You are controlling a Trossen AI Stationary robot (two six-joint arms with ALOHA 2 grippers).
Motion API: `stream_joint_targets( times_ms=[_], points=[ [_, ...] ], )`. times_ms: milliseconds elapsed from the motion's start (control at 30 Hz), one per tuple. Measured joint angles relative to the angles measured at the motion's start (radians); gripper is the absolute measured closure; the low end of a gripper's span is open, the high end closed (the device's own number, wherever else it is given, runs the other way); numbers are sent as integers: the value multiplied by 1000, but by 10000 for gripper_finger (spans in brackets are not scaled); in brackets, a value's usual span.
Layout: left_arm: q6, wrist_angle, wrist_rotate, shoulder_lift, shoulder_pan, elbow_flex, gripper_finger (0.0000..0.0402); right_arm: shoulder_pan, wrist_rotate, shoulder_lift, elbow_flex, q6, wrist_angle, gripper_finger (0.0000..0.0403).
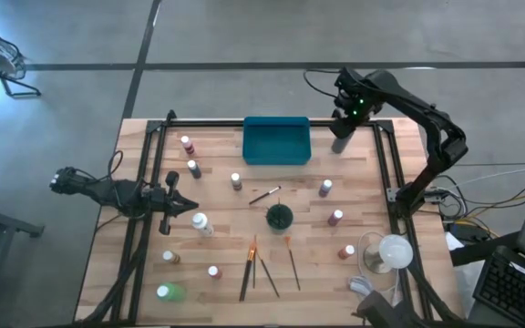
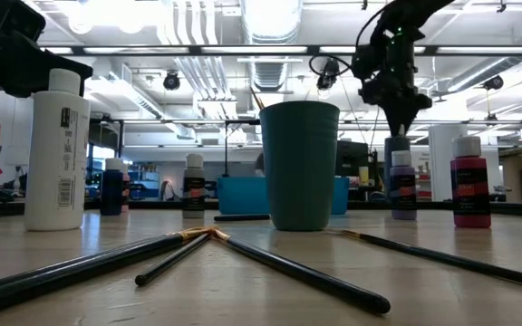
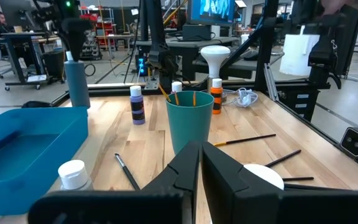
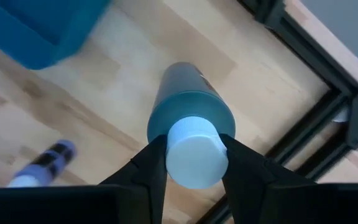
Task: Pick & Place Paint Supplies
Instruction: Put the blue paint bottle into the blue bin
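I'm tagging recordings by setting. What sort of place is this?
Probably a robotics lab or workshop. A wooden table in a black frame stands on a bare concrete floor, with exposed ducts and strip lights overhead, and workbenches with monitors behind.

Overhead and table-level views share the cup (image 1: 279, 217); the left wrist camera looks forward, the right one down.

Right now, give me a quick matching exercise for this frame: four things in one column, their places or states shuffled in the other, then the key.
Things:
1. tall blue-grey bottle
2. teal tray
3. dark green cup
4. left gripper

Places or states:
A. upright at the table's middle
B. beside a large white bottle
C. cap clamped by the right gripper
D. empty, at the far edge

Pairs: 1-C, 2-D, 3-A, 4-B
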Motion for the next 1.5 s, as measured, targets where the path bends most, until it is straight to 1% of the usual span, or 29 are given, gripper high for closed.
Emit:
stream_joint_targets(
  times_ms=[100, 367, 467, 567, 700, 900, 1033, 1300, 1500],
  points=[
    [0, 0, 0, 0, 0, 0, 376, 10, -15, 0, 63, 0, -12, 286],
    [0, 0, 0, 0, 0, 0, 376, 12, -22, -2, 307, 0, -51, 286],
    [0, 0, 0, 0, 0, 0, 376, 19, -47, -2, 377, -1, -51, 286],
    [0, 0, 0, 0, 0, 0, 376, 31, -82, 27, 449, -6, -55, 287],
    [0, 0, 0, 0, 0, 0, 376, 59, -85, 111, 549, -38, -65, 287],
    [0, 0, 0, 0, 0, 0, 376, 82, -80, 283, 720, -84, -211, 287],
    [0, 0, 0, 0, 0, 0, 376, 98, -74, 378, 820, -95, -212, 287],
    [0, 0, 0, 0, 0, 0, 376, 114, -76, 465, 823, -116, -209, 286],
    [0, 0, 0, 0, 0, 0, 376, 127, -77, 497, 831, -128, -181, 287]
  ],
)
